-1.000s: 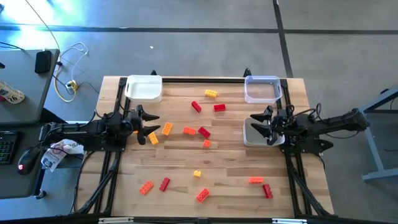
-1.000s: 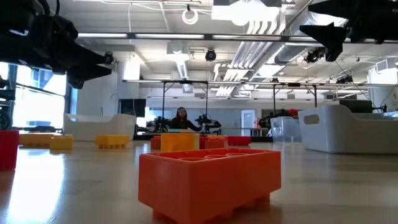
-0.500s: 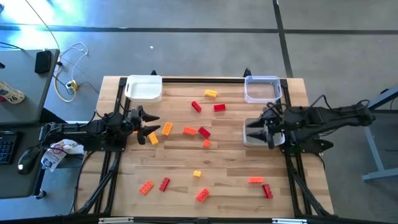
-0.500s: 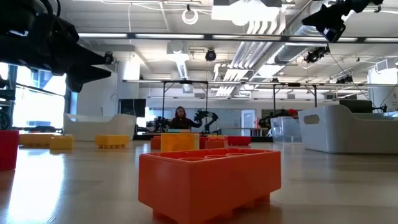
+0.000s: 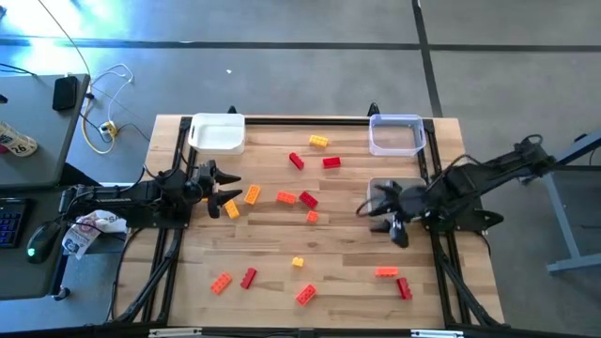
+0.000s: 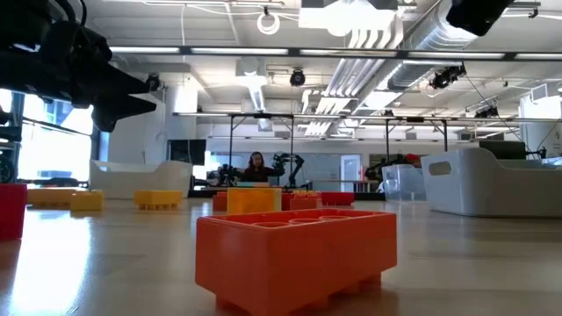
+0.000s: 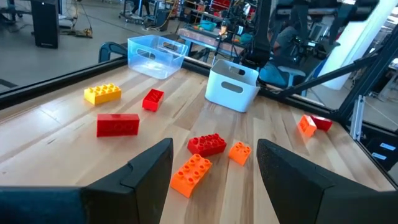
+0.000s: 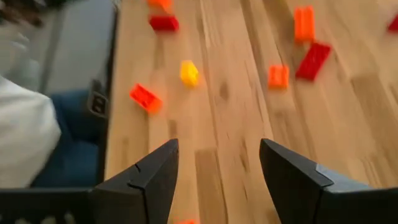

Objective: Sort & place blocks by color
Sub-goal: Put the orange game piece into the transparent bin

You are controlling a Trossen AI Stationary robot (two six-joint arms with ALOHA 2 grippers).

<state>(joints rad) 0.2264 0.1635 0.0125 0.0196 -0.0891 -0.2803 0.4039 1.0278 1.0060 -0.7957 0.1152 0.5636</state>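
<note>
Several red, orange and yellow studded blocks lie scattered flat on the wooden table. Among them are an orange block (image 5: 252,194) and a yellow-orange one (image 5: 231,209) beside my left gripper (image 5: 225,192). That gripper hovers open near the table's left edge, with an orange block (image 7: 191,174) just ahead of its fingers. My right gripper (image 5: 380,218) is open and raised above bare wood, left of the white tray (image 5: 385,191). Its wrist view looks down on a yellow block (image 8: 189,72) and an orange one (image 8: 146,98).
A white tray (image 5: 218,132) stands at the far left corner and a clear tray (image 5: 395,133) at the far right. More blocks lie near the front edge, such as an orange one (image 5: 386,272), a red one (image 5: 404,288) and the big foreground orange block (image 6: 294,254).
My right gripper has left its place over the white tray, swinging toward the table's left and near side and turning as it went. It has almost left the top of the low view. Nothing else has moved.
</note>
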